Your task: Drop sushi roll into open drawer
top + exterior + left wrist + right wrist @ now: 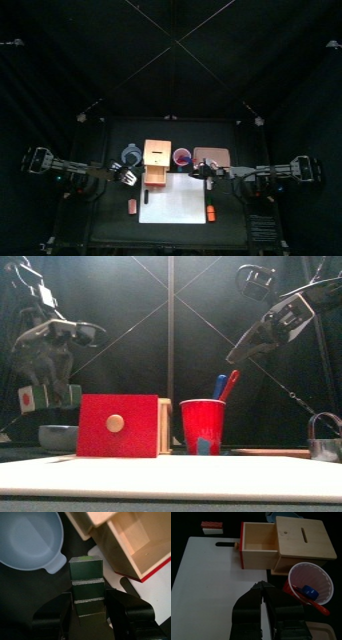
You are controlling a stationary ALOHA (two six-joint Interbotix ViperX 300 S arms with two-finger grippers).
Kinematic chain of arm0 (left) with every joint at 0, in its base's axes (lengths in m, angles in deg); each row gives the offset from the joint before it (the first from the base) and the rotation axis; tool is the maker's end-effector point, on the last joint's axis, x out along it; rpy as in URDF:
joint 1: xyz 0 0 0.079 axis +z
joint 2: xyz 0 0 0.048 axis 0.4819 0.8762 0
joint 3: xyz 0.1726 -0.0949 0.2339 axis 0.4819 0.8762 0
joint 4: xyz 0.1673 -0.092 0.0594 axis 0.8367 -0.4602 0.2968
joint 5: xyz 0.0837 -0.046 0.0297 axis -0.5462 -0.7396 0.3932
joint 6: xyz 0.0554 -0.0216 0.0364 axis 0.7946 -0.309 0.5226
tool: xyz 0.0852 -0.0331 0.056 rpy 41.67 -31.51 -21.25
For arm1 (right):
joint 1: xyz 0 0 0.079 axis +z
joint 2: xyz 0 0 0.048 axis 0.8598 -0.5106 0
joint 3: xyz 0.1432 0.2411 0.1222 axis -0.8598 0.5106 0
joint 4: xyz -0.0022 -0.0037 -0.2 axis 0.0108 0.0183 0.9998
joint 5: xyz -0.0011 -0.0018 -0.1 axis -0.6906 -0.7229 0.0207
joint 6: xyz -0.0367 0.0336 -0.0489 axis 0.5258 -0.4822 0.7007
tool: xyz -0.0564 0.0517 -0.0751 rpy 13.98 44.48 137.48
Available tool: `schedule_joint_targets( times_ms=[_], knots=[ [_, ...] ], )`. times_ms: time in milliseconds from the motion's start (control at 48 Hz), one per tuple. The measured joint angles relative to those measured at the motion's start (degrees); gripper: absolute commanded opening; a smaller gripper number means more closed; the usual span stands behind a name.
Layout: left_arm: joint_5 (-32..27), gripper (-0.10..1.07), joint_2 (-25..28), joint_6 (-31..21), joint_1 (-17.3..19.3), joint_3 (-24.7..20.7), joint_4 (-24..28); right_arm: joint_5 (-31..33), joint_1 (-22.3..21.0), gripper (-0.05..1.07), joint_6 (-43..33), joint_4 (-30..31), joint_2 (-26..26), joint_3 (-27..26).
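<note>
The sushi roll [87,573] is a dark green block with a white end face and a red centre [47,396]. My left gripper [87,598] is shut on its sides and holds it in the air, left of the open drawer [137,542] and beside the bowl. The wood-coloured drawer [258,538] is pulled out of its box [156,152], red front [118,426] toward the table's front. My right gripper [264,594] hangs shut over the white board, near the red cup and the drawer's corner.
A pale blue bowl [27,537] sits left of the box. A red cup [311,587] with pens stands to its right, then a pink tray [210,157]. A white board [208,577] covers the front. A red-striped piece [212,527] lies off its left edge.
</note>
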Motion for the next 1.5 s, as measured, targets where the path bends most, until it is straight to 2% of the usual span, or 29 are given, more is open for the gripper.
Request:
schedule_joint_targets(
  times_ms=[146, 250, 375, 604, 875, 1083, 1271, 1500],
  knots=[
    [-3.0, 0.72, -4.3, 11.4, 2.7, -3.2, -1.6, 0.0, 0.1, 0.03, 0.0, -0.1, 0.0, 0.0],
    [-3.2, 0.72, -3.9, 19.9, 6.0, -5.8, -4.6, 0.1, 0.1, 0.03, -0.1, -0.1, 0.0, 0.0],
    [-3.6, 0.72, -0.6, 33.9, 9.3, -9.6, -10.6, 0.0, 0.2, 0.03, -0.1, -0.5, 0.0, 0.0],
    [-3.8, 0.71, 7.4, 51.6, 12.0, -16.0, -18.3, 0.0, 0.2, 0.03, -0.1, -1.2, 0.0, 0.2],
    [-5.5, 0.71, 16.8, 62.2, 12.1, -23.4, -19.8, 0.0, 0.6, 0.03, -0.1, -2.0, 0.0, 0.4],
    [-8.5, 0.71, 24.3, 67.7, 12.3, -29.0, -21.4, 0.1, 1.2, 0.03, -0.1, -2.9, 0.0, 0.4],
    [-9.5, 0.71, 28.0, 73.4, 12.2, -33.3, -23.3, 0.0, 1.3, 0.03, -0.1, -3.2, 0.0, 0.9],
    [-10.4, 0.71, 30.5, 77.5, 12.2, -34.5, -26.5, 0.0, 1.4, 0.03, -0.1, -3.2, 0.0, 0.9]
  ],
)
